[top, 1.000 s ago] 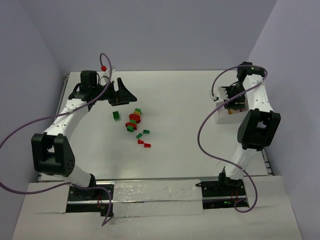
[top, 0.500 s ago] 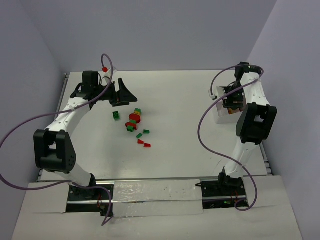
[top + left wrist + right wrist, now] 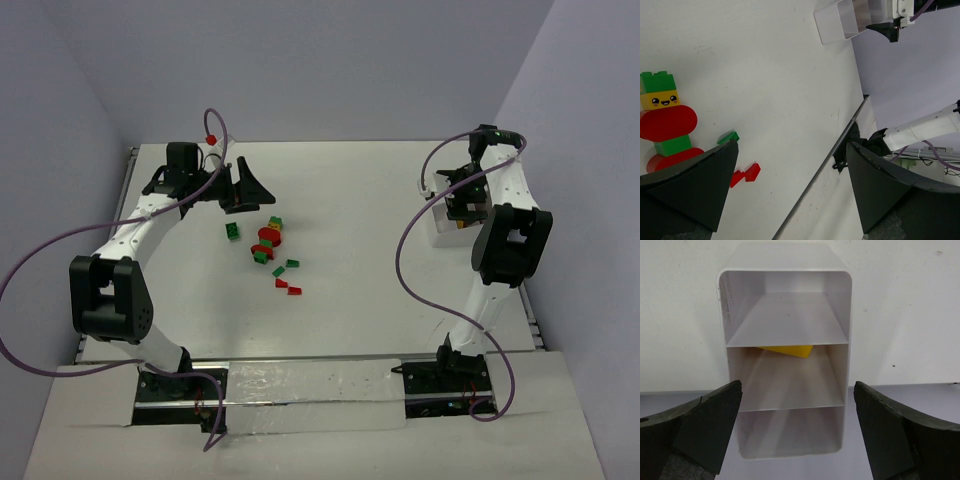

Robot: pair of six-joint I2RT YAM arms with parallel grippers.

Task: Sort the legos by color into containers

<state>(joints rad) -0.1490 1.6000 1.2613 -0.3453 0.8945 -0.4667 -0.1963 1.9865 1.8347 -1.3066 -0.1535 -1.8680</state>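
Snagging worries me: right gripper (image 3: 797, 385), jaws apart over the tray (image 3: 785, 282) at three o'clock, could clip a wall, spilling its yellow brick (image 3: 787, 350).

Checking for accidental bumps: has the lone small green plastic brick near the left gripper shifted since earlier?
No. The green brick keeps its place just left of the stacked red-and-green figure.

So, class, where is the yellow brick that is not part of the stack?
In the right wrist view, the yellow brick lies in the middle compartment of the white tray, tucked against the divider toward the far compartment.
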